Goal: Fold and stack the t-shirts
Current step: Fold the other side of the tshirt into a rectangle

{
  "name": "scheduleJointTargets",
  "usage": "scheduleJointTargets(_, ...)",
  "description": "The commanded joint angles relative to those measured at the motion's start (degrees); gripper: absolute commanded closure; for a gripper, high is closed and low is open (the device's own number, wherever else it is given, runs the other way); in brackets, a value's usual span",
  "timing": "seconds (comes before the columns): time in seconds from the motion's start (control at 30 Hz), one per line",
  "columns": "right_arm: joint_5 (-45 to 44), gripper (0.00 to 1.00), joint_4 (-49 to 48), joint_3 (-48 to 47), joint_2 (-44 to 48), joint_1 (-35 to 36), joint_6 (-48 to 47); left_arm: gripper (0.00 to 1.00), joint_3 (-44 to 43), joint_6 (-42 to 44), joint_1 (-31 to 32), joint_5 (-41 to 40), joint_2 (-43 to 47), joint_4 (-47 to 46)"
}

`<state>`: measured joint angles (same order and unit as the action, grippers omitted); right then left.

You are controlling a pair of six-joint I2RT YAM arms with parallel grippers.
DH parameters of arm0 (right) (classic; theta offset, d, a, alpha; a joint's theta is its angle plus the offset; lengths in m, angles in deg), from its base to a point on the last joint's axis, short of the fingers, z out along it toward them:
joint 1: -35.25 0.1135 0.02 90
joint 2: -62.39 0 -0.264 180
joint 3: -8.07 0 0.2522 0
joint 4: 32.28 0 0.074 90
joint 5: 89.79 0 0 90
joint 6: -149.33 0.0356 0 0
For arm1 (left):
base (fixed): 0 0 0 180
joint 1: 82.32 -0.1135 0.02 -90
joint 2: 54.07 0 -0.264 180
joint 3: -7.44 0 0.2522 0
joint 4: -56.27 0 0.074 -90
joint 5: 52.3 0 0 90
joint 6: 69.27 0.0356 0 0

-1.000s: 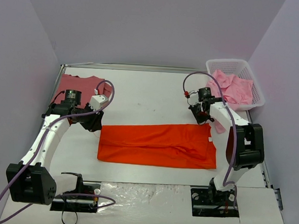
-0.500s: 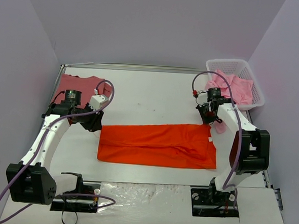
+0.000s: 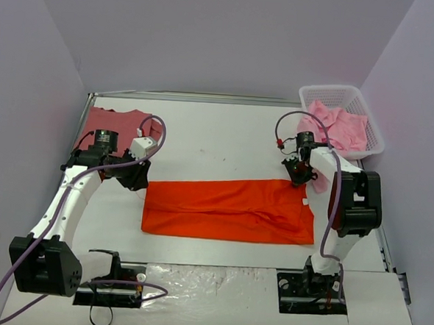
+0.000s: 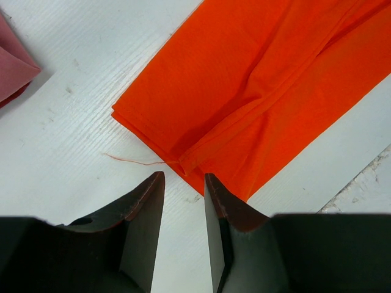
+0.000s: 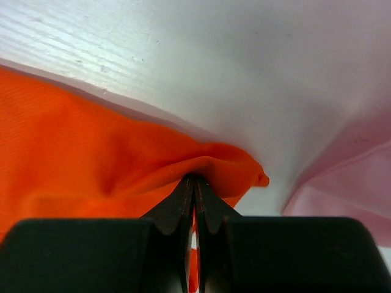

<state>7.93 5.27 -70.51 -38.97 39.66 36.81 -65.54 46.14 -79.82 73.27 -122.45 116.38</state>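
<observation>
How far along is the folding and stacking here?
Done: a dusty rose-red cloth t-shirt looks folded at the far left corner. In hand: the bright orange-red cloth t-shirt is folded into a long strip. The right claw pinches its far right corner, and the left claw hangs open over its left end. Left: light pink cloth t-shirts heaped in the white plastic lattice basket.

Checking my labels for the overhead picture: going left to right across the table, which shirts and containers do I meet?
First the dusty rose-red folded cloth t-shirt → bright orange-red cloth t-shirt, laid out flat → white plastic lattice basket holding the light pink cloth t-shirts.
</observation>
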Motion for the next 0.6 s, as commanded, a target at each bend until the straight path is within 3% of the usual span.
scheduleJointTargets(0.0,-3.4,1.00,0.8,-1.7,-3.9,0.7,0.3,0.69,-0.2,0.2,-0.4,0.4,0.9,-0.2)
scheduleJointTargets(0.17,-5.5,1.00,0.8,-1.3,-5.5,0.9,0.8,0.68,-0.1,0.3,-0.5,0.5,1.3,-0.3)
scheduleJointTargets(0.37,-2.4,1.00,3.5,-3.2,1.2,1.0,0.6,0.68,0.0,0.3,-0.5,0.3,1.7,-0.3)
scheduleJointTargets(0.57,3.5,0.81,14.3,-9.0,7.1,1.1,-3.2,0.68,0.0,0.2,-0.4,-0.1,1.7,-0.1)
